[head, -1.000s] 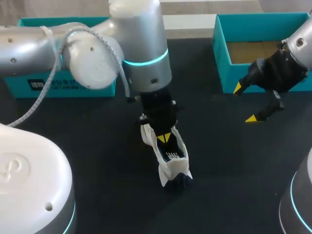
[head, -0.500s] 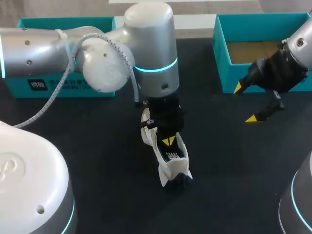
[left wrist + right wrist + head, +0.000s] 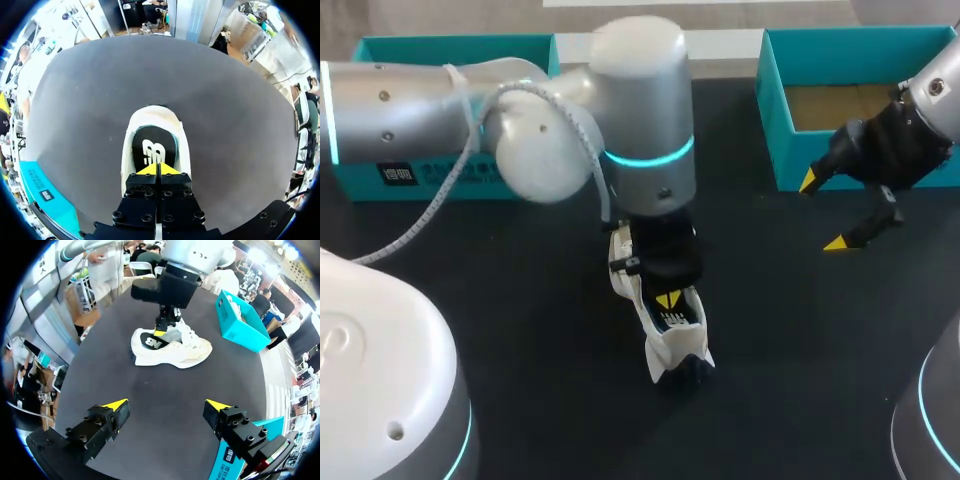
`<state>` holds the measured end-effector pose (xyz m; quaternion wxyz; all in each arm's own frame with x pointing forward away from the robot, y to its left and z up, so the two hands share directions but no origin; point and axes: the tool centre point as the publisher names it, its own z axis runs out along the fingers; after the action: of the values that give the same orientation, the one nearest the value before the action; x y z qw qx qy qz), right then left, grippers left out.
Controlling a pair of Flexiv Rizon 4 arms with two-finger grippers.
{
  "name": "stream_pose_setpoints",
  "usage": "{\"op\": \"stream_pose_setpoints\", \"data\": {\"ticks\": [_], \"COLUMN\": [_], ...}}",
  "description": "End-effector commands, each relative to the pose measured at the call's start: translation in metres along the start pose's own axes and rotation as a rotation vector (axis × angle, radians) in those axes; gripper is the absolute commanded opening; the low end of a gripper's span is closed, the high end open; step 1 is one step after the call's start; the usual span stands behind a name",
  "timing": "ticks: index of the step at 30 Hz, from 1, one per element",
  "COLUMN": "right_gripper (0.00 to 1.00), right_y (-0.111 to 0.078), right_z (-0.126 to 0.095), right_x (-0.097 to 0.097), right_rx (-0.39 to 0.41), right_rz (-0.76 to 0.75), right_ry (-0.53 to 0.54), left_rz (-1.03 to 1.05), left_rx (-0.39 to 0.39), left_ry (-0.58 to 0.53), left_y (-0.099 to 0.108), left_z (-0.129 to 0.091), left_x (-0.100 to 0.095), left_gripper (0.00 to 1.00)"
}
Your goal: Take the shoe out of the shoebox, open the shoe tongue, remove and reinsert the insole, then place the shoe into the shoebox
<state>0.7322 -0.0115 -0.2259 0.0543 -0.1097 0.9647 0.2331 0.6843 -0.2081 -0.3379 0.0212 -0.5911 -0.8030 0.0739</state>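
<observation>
The left gripper [image 3: 156, 170] has its two fingers pressed together, the yellow tips meeting with no gap. It is lowered into the opening of the white shoe [image 3: 672, 348], with its tips down at the black insole [image 3: 152, 149]. Whether a bit of the insole's edge is pinched between them is hard to make out, since the fingers themselves cover that spot.

The shoe stands upright on its sole near the middle of the dark table [image 3: 800, 340]. Its heel end is nearer than the left gripper, and its laced front lies under the arm (the toe is hidden in the head view).

The right gripper [image 3: 823, 212] hangs well to the right of the shoe with its fingers spread wide, holding and touching nothing. It is just beside the near wall of the open teal shoebox [image 3: 775, 130] at the far right. A second teal box [image 3: 440, 175] sits at the far left.
</observation>
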Motion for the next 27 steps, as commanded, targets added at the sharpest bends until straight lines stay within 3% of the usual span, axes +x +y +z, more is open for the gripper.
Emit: {"op": "stream_pose_setpoints", "data": {"ticks": [1, 15, 23, 27], "right_gripper": [1.0, 1.0, 1.0, 1.0], "right_y": [0.0, 0.0, 0.0, 0.0], "right_z": [0.001, 0.001, 0.001, 0.001], "right_x": [0.0, 0.0, 0.0, 0.0], "right_rx": [0.003, 0.003, 0.003, 0.003], "right_rz": [0.001, 0.001, 0.001, 0.001], "right_ry": [0.0, 0.0, 0.0, 0.0], "left_rz": [-0.015, -0.048, -0.035, -0.011], "left_rx": [-0.02, -0.071, -0.08, -0.063], "left_ry": [0.006, 0.047, -0.003, -0.02], "left_y": [-0.004, 0.005, -0.002, -0.01], "left_z": [0.016, 0.054, 0.023, 0.024], "left_x": [-0.007, -0.005, -0.001, -0.006], "left_gripper": [0.0, 0.0, 0.0, 0.0]}}
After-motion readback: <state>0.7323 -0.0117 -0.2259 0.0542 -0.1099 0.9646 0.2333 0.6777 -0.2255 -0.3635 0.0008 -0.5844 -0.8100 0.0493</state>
